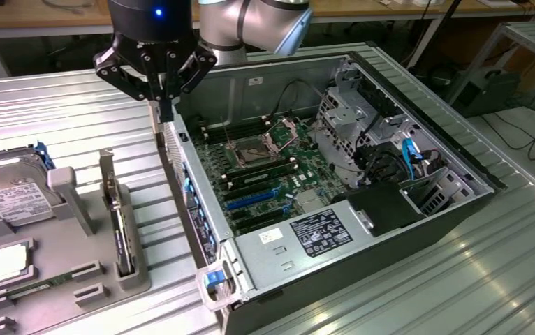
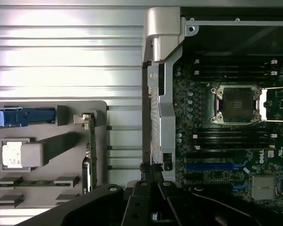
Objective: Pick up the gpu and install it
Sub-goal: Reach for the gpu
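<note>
Grey tray (image 1: 58, 258): lies on the ribbed metal table (image 1: 81, 118), off to the side of the claw (image 1: 163, 112) that faces away from the case. It carries a hard drive (image 1: 11, 192) with a white label, a small square chip (image 1: 8, 264), a slim green stick (image 1: 39, 285) lying flat, and the gpu (image 1: 121, 237).
Computer case (image 1: 277, 258): lies open on its side, its near wall right under the claw. Inside are a green motherboard (image 1: 277, 167) with an uncovered CPU socket (image 1: 248, 151), blue slots (image 1: 248, 200) and a labelled power supply (image 1: 328, 234).
Gpu look: a thin card standing on its long edge, with a dark face, a green board edge and a narrow silver bracket at one end.
Gpu place: in a tray slot, well apart from the claw.
Claw: fingers together, clamped on nothing, hanging over the case's side wall between tray and motherboard.
</note>
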### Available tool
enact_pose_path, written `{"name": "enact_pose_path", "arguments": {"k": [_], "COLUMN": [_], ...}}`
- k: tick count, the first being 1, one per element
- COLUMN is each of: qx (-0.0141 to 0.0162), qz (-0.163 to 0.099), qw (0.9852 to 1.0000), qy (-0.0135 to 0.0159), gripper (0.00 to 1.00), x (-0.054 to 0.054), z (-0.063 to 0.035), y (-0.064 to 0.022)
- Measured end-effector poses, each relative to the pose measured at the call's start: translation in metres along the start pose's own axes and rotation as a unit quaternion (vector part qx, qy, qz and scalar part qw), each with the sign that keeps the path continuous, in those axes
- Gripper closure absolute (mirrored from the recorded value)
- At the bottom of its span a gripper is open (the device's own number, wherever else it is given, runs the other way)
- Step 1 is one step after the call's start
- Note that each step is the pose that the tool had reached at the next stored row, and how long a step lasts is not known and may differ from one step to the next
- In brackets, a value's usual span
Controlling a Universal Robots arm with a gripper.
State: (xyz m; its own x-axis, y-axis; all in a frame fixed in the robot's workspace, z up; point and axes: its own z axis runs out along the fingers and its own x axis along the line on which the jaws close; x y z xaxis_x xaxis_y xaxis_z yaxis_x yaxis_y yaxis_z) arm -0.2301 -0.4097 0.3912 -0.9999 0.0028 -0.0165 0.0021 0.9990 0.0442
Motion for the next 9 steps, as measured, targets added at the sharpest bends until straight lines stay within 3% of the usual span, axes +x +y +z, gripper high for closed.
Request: {"name": "enact_pose_path", "arguments": {"k": [9], "qx": [0.0], "qz": [-0.001], "qw": [1.0], "qy": [0.0], "gripper": [0.89], "x": [0.014], "z": [-0.001], "y": [-0.0197]}}
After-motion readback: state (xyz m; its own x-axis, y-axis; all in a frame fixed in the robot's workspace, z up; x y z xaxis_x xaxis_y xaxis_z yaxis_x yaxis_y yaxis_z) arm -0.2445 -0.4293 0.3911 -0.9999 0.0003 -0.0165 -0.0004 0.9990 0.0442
